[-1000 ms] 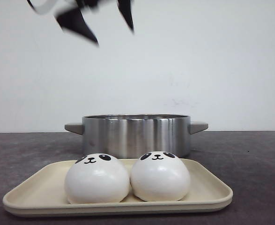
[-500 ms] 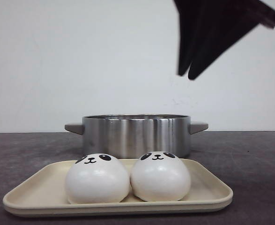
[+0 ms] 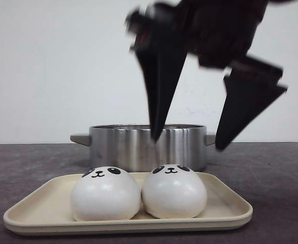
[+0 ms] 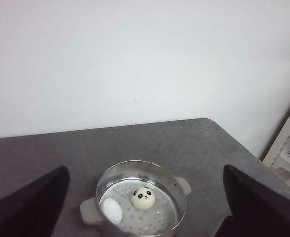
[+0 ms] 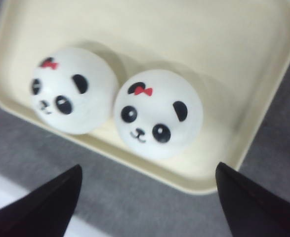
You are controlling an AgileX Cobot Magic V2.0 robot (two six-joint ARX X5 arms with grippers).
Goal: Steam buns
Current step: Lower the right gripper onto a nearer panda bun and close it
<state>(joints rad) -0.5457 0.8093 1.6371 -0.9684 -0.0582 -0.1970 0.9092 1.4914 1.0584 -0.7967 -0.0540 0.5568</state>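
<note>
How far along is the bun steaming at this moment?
About halfway. Two buns already sit in the steel pot: a panda-faced bun and another by the wall. The right gripper hangs open and empty above the tray. Left: two tray buns. The left gripper is open, high above the pot.

- The right gripper [image 3: 187, 145] is matte black, with a blocky, blurred body.
- Its two fingers [image 3: 161, 86] are long flat wedges tapering to points.
- The left gripper [image 4: 145, 217] shows dark, wedge-shaped fingers.
</note>
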